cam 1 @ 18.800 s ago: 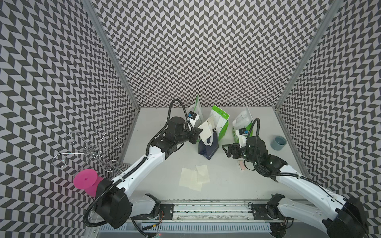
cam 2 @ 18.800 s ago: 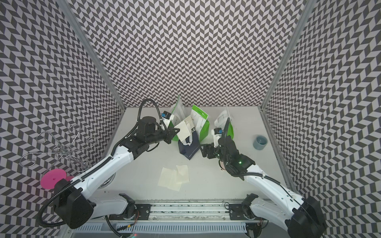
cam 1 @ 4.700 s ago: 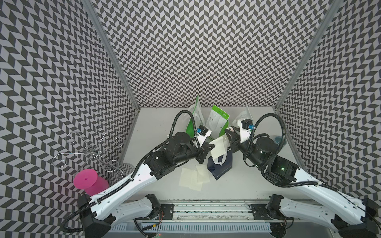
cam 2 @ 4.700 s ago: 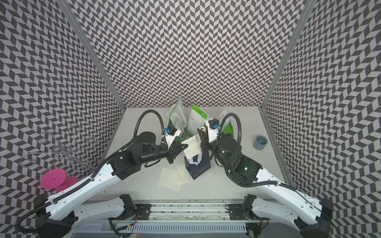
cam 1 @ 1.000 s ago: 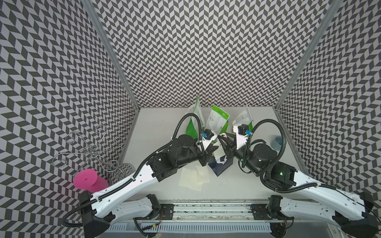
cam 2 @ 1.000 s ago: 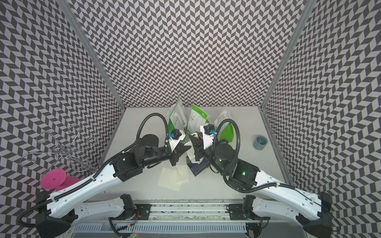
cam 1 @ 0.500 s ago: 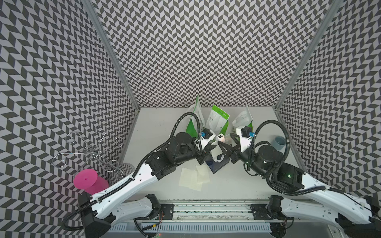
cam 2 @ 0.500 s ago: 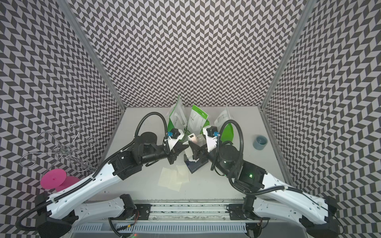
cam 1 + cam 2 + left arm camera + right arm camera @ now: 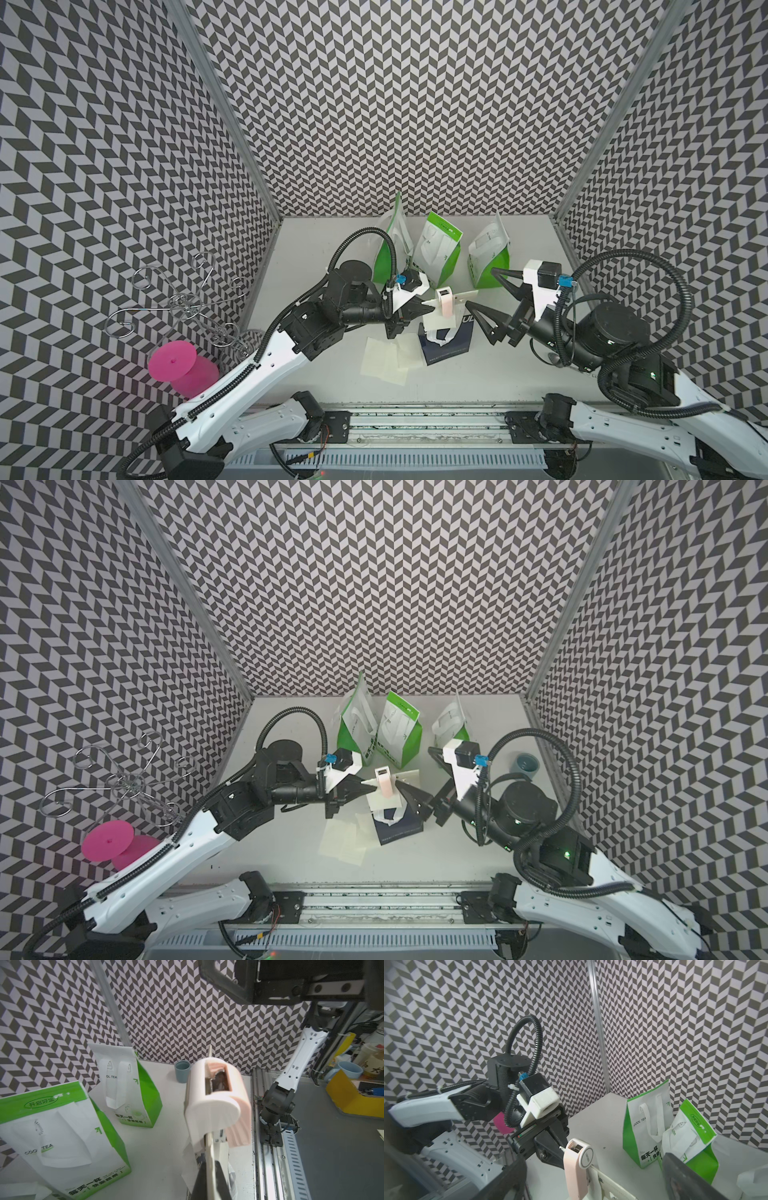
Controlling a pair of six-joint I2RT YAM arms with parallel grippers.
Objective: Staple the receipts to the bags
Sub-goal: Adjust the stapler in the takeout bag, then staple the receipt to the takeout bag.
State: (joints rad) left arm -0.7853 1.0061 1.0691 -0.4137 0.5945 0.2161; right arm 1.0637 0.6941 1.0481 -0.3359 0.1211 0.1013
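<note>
A grey-blue cup (image 9: 525, 765) stands upright near the right edge of the white table (image 9: 291, 746), apart from other things. By the left wall (image 9: 124, 166), a pink spool (image 9: 178, 365) stands near a tangle of bent silver wire (image 9: 183, 299). A black-and-white zigzag pattern covers the walls.

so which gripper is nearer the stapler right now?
Left. The left gripper is shut on the receipt right beside the stapler, fingertips nearly touching it. The right gripper is open and stands apart on the stapler's other side.
</note>
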